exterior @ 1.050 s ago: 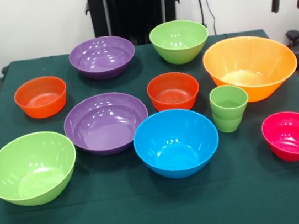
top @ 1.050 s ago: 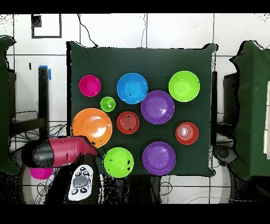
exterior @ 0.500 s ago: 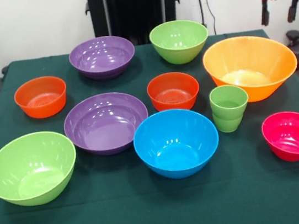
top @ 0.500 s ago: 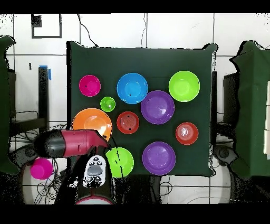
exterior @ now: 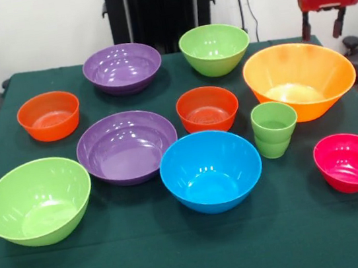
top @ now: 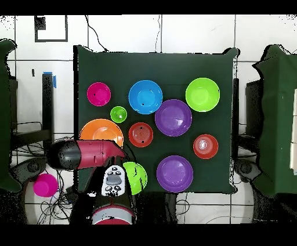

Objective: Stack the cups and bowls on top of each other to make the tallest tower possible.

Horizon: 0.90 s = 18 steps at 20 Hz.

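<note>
Two nested light-green cups stand between the blue bowl and the big orange-yellow bowl. A pink-red bowl sits near them. Purple bowls, green bowls and orange-red bowls lie separately, all upright. My gripper hangs open and empty above and just behind the orange-yellow bowl's far rim. In the overhead view the red arm covers the gripper and parts of the orange-yellow bowl and a green bowl.
A dark green cloth covers the table. Off the table, a magenta object lies on the floor beside the robot's base. Cables hang by the table's right side in the front view.
The gripper has moved left in the front view, from beyond the table's corner to behind the orange-yellow bowl. In the overhead view the arm has swung right over the table's edge. No bowl or cup moved.
</note>
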{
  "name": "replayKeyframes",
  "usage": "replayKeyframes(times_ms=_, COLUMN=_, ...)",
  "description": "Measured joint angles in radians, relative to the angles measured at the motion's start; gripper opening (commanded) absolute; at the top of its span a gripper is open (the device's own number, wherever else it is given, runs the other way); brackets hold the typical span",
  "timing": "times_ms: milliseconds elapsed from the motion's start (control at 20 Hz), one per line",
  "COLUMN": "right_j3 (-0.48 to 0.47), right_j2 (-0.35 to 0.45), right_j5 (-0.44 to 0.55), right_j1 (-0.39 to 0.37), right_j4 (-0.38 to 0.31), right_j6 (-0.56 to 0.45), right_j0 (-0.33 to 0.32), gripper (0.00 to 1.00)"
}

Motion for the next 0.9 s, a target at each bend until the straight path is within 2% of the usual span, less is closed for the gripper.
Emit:
replayKeyframes(times_ms=400, right_j3=-0.013, right_j2=0.006, right_j5=-0.066, right_j1=0.056, right_j4=0.0, right_j6=0.0, right_j0=-0.002, gripper=1.0)
replayKeyframes(times_ms=900, right_j3=-0.055, right_j2=0.009, right_j5=-0.06, right_j1=0.082, right_j4=0.0, right_j6=0.0, right_j0=0.01, gripper=1.0)
